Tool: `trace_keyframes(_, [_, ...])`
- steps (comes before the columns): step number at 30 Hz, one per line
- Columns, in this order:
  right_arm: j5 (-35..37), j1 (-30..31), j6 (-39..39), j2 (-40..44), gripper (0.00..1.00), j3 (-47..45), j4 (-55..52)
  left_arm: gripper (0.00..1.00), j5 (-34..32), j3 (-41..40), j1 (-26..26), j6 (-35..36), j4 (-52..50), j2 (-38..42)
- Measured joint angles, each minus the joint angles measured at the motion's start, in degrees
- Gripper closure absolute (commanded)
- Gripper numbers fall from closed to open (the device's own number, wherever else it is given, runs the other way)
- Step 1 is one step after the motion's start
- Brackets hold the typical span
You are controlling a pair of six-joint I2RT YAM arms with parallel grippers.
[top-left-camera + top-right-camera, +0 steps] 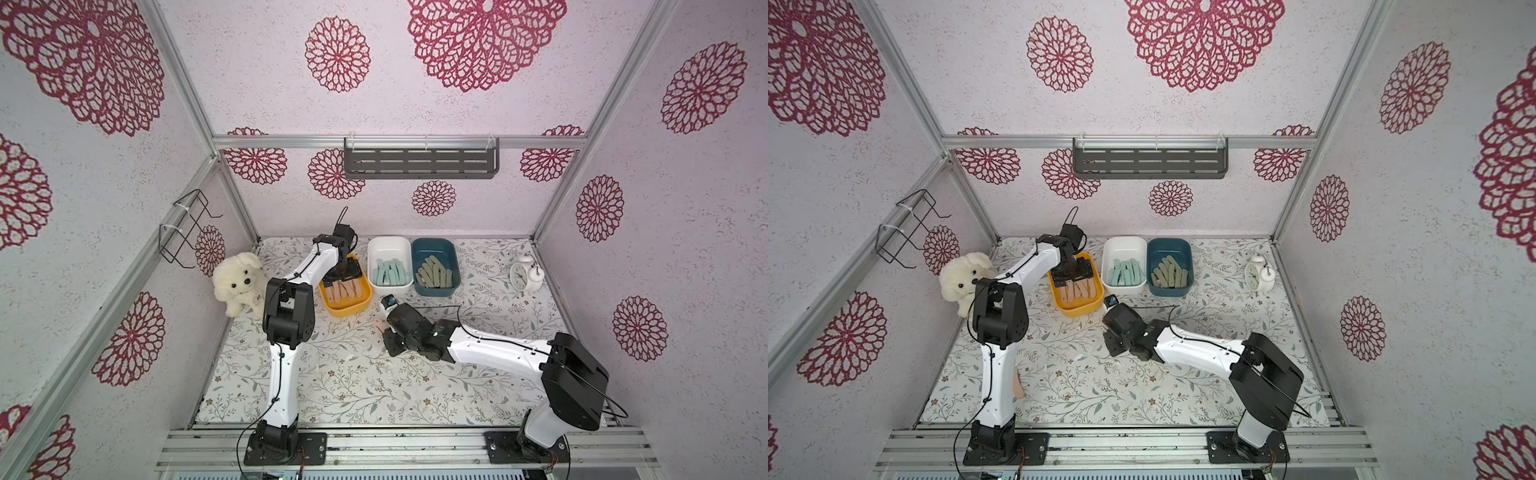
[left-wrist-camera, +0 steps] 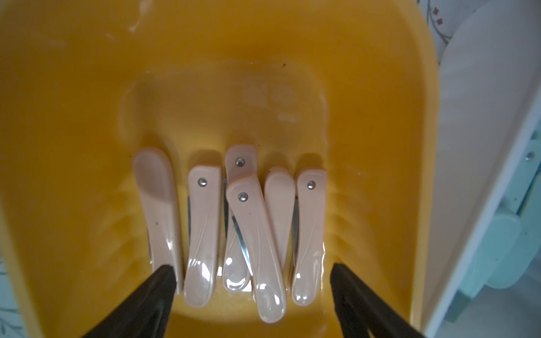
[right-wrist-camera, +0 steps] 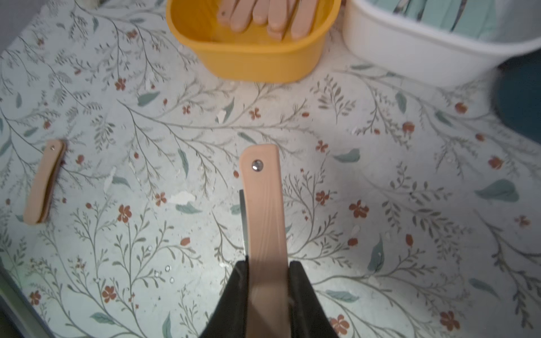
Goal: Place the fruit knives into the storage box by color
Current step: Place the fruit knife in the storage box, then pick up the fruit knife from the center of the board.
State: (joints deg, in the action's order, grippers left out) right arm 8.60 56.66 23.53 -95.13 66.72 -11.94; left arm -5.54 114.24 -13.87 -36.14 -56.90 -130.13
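Note:
Several peach-pink fruit knives lie side by side in the yellow storage box. My left gripper hangs just over them, open, its fingers wide apart and holding nothing. My right gripper is shut on one more pink knife, held above the floral table in front of the yellow box. Another pink knife lies loose on the table, partly hidden behind the left arm in a top view. Mint-teal knives fill the white box; sage-green knives fill the blue box.
A plush dog sits at the table's left edge beside the left arm. An alarm clock stands at the back right. A grey shelf and a wire rack hang on the walls.

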Motion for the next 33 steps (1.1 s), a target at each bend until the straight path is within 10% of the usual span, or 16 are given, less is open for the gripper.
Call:
trace_keyframes(15, [-2.86, -8.39, -9.22, -38.6, 0.84, 44.65, -1.18, 0.03, -2.99, -33.77, 3.93, -4.22, 2.01, 44.87])
trace_keyframes(25, [-5.46, -9.05, -12.63, -62.88, 0.37, 91.47, -19.02, 0.03, -5.22, -53.68, 5.81, -12.15, -6.99, 52.59])
trace_keyframes(33, [-7.43, -7.21, -12.17, -59.01, 0.22, 101.77, -31.87, 0.03, -8.74, -63.25, 6.05, -24.48, -11.69, 64.87])
